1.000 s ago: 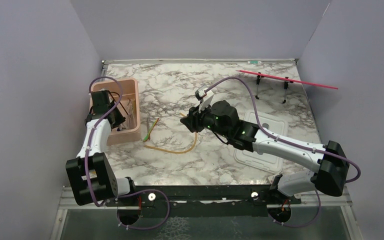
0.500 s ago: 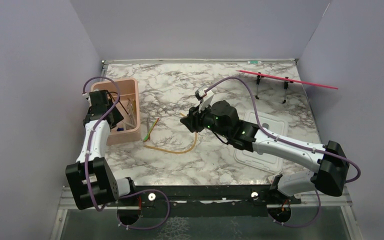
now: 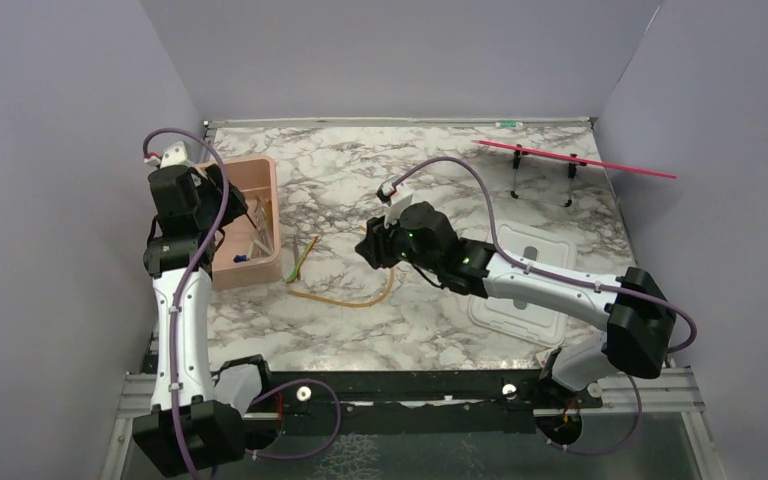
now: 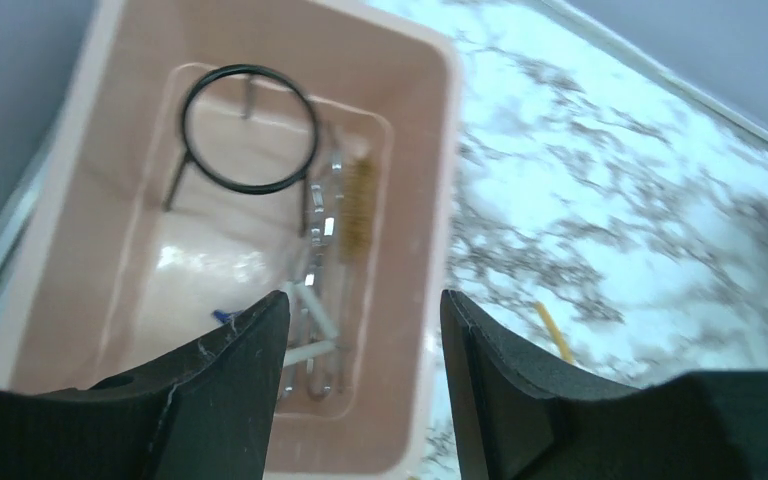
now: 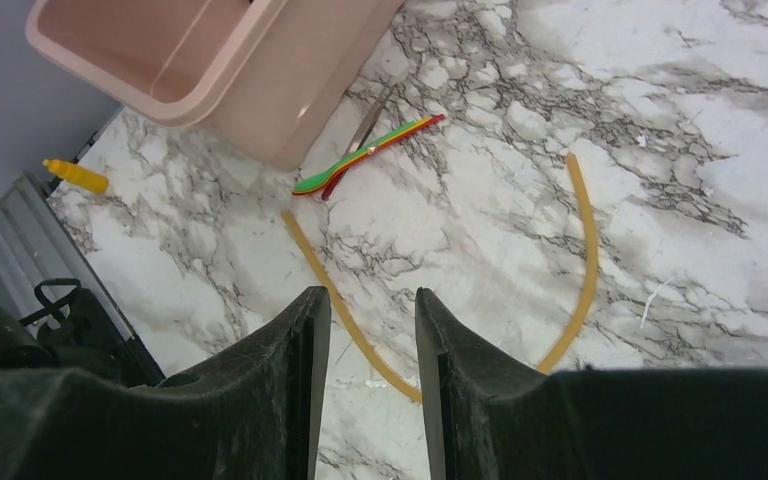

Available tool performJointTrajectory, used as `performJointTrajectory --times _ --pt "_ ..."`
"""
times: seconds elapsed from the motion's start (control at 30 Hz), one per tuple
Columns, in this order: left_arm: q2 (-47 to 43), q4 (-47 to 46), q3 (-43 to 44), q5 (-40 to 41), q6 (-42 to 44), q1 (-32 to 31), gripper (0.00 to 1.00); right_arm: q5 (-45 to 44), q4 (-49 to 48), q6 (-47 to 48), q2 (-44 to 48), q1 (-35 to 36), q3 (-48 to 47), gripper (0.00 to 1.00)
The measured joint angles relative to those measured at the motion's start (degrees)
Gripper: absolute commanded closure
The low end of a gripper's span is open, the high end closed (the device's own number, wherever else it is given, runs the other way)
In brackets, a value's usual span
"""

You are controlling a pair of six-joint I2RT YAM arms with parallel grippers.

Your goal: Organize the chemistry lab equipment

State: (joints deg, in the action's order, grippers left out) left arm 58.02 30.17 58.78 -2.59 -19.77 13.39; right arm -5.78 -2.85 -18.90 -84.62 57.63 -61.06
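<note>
The pink tub (image 3: 272, 210) stands at the left and holds a black wire ring (image 4: 250, 68), a brown bristle brush (image 4: 358, 200), metal tongs (image 4: 318, 215) and clear tubes (image 4: 305, 325). My left gripper (image 3: 232, 205) hangs open and empty above the tub, over its right wall (image 4: 365, 300). The amber tubing (image 3: 345, 301) lies in a loop on the marble. My right gripper (image 3: 368, 245) is open and empty above the tubing (image 5: 588, 240), its jaws (image 5: 370, 295) either side of the left strand. Green and red sticks (image 5: 370, 155) lie beside the tub.
A white lid (image 3: 525, 290) lies under the right arm. A black stand with a red rod (image 3: 570, 158) is at the back right. A yellow item (image 5: 75, 176) lies off the table's left edge. Purple walls enclose three sides.
My left arm has risen and pulled back out of the tub, gripper open and empty. My right gripper has lowered slightly over the tubing.
</note>
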Motion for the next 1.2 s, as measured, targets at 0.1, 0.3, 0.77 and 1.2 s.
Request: performJointTrajectory --times 0.1,0.3,0.77,1.2 --pt "-1.11 -0.24 1.88 -6.95 1.11 -2.27 0.44 -2.03 1.44 -2.27 -0.87 -0.26 -0.79 0.60" --pt "0.83 -0.74 2.43 -13.18 2.75 -12.13 0.56 -5.95 5.86 -9.81 -1.68 -2.60 -1.51 0.63" --pt "20.00 3.13 3.74 0.61 4.39 -32.06 0.45 -8.48 8.92 -18.64 1.22 -5.18 4.26 0.63" --pt "37.77 8.09 7.39 17.33 10.01 -34.18 0.61 -6.82 7.39 -18.51 2.95 -5.18 7.72 0.63"
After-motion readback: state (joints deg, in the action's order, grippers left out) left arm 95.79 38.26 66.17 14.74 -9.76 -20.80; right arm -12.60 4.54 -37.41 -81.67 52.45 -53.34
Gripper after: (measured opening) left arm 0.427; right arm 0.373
